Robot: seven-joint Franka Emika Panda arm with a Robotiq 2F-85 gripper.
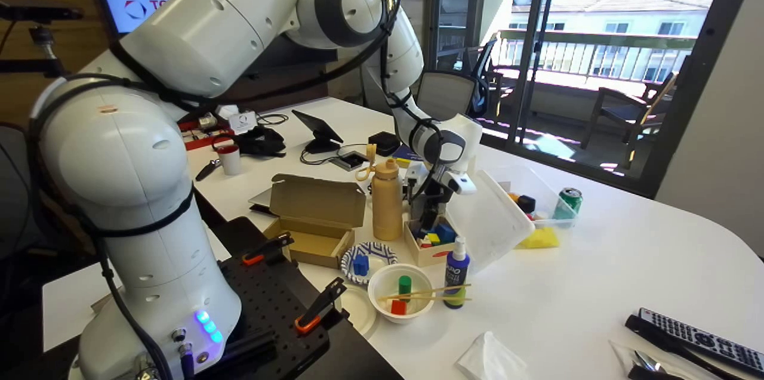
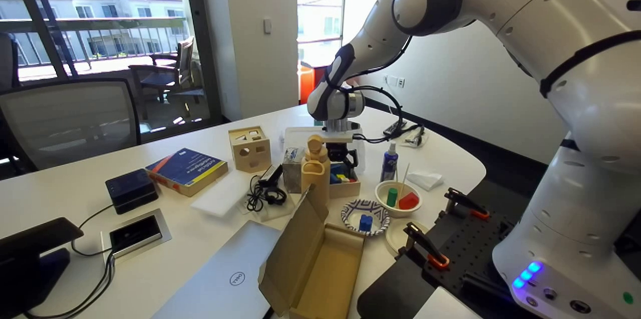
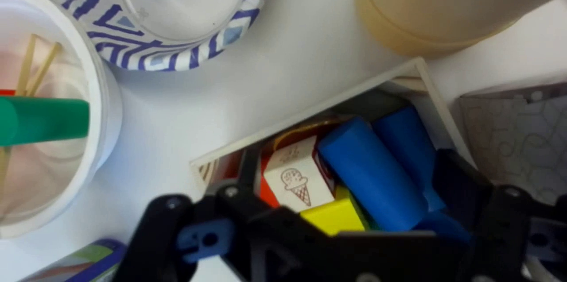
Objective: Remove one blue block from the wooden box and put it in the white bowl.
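Note:
The wooden box (image 1: 431, 255) stands on the white table and holds mixed coloured pieces; its rim (image 3: 305, 114) shows in the wrist view. A blue block (image 3: 372, 173), a rounded cylinder, lies slanted in the box beside another blue piece (image 3: 405, 140). A yellow block (image 3: 334, 216) and a white ice-cream-printed block (image 3: 299, 175) are beside it. My gripper (image 3: 352, 167) is open and reaches down into the box, one finger at each side of these pieces, closed on nothing. In an exterior view the gripper (image 2: 345, 154) is partly behind the bottle. The white bowl (image 1: 382, 286) holds a green cylinder, a red block and chopsticks.
A tan bottle (image 1: 387, 204) stands close to the box. A purple spray bottle (image 1: 456, 272) is on another side. A patterned dish (image 1: 388, 252) holds a blue piece. An open cardboard box (image 1: 316, 243) and a clear bin with leaning lid (image 1: 489, 219) are near.

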